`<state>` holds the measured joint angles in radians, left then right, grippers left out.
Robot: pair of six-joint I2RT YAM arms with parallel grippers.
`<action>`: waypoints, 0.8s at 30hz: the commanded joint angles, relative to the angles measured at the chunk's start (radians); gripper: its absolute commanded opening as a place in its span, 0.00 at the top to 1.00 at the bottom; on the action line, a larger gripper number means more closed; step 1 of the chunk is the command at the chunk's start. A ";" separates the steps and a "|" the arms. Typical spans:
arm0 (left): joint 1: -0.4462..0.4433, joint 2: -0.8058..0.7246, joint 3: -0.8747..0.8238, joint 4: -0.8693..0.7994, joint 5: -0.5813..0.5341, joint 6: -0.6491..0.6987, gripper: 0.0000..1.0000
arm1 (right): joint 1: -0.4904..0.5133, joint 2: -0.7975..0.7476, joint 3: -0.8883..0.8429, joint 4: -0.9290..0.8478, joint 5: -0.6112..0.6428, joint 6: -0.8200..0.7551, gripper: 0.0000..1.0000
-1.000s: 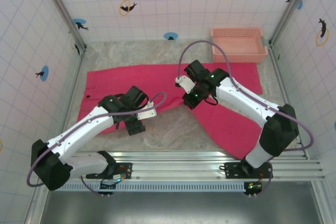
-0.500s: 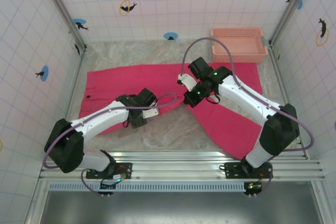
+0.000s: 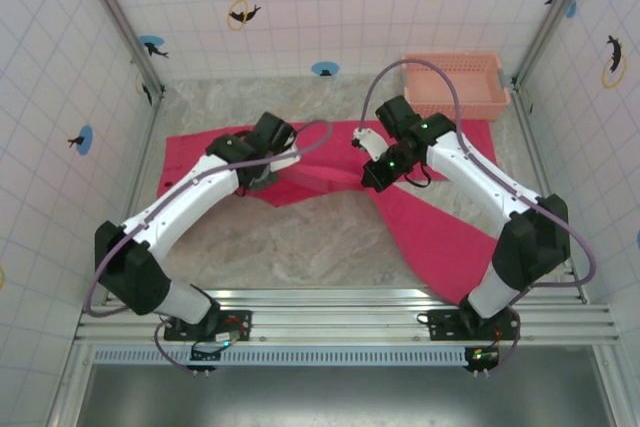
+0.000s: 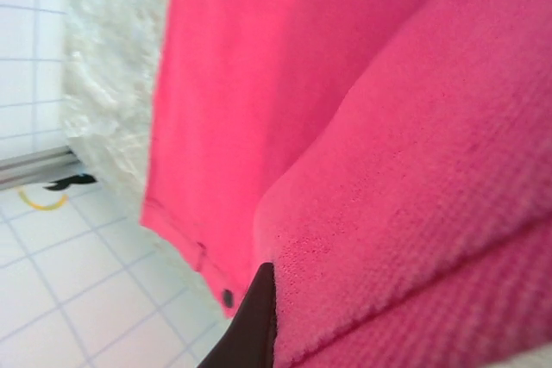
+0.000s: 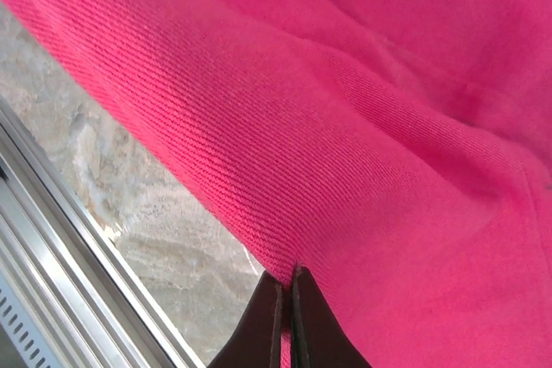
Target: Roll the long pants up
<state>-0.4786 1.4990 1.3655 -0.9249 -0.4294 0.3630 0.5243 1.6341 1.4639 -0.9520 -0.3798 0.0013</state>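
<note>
Long pants (image 3: 435, 237) lie spread across the desk (image 3: 310, 242), with one leg angled toward the near right. The near edge in the middle is turned back over the rest, probably to start the roll. Right claw (image 5: 289, 289) is pinched fully closed on the fold's edge. Left claw (image 3: 260, 177) shows one finger against bunched cloth, and is closed on it. The two claws flank the fold, likely to keep it even.
</note>
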 commanded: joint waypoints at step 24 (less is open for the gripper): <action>0.211 0.727 0.664 0.004 0.010 0.167 0.92 | -0.167 0.774 0.920 -0.202 0.122 -0.046 0.89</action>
<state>-0.2794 2.1746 1.9820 -0.9241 -0.3843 0.5480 0.3798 2.3638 2.3028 -1.1191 -0.3122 -0.0456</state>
